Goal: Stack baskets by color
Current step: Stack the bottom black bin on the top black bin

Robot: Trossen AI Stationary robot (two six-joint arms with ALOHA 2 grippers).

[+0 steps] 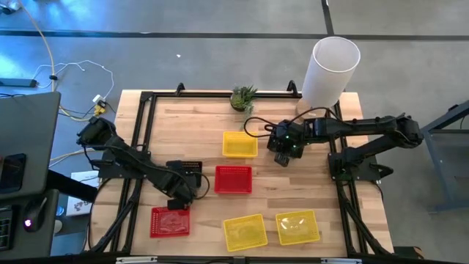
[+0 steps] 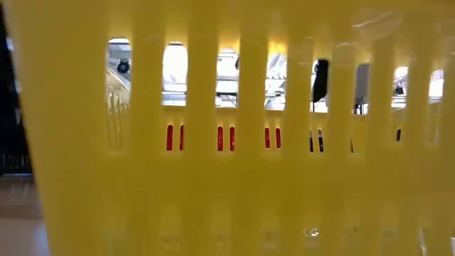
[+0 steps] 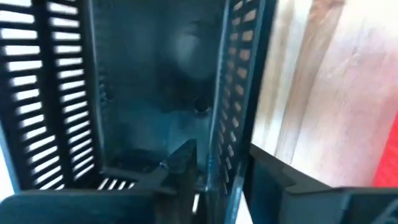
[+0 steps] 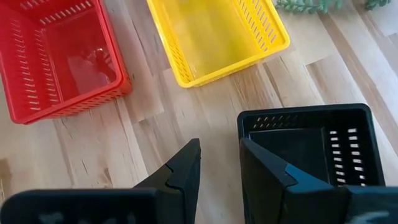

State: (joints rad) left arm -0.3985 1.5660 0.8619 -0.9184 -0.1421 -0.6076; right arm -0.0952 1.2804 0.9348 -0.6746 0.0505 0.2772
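My left gripper (image 1: 179, 194) (image 3: 217, 158) points down over a black basket (image 1: 192, 170) (image 3: 149, 93) on the table. One finger is inside it and one outside its long mesh wall (image 3: 227, 93), with a gap between them. My right gripper (image 1: 282, 155) (image 4: 219, 142) hangs open at the far right of the baskets, beside another black basket (image 4: 311, 143). A yellow basket (image 1: 239, 144) and a red basket (image 1: 233, 179) rest on their bottoms mid-table. Another red basket (image 1: 170, 221) and two yellow baskets (image 1: 245, 232) (image 1: 297, 226) lie along the near edge. My left gripper straddles the black basket's wall from above; whether either finger (image 3: 183, 168) touches the wall, I cannot tell. My right gripper has one finger (image 4: 267, 168) over the second black basket's nearest corner (image 4: 242, 124); bare wood shows between the fingertips, and I cannot tell whether that finger touches.
A tall white cylinder (image 1: 331, 70) and a small green plant (image 1: 243, 97) stand at the table's far edge. A black frame (image 1: 143, 132) runs along the table's sides. In the low view, a yellow basket wall (image 2: 227, 178) fills the picture.
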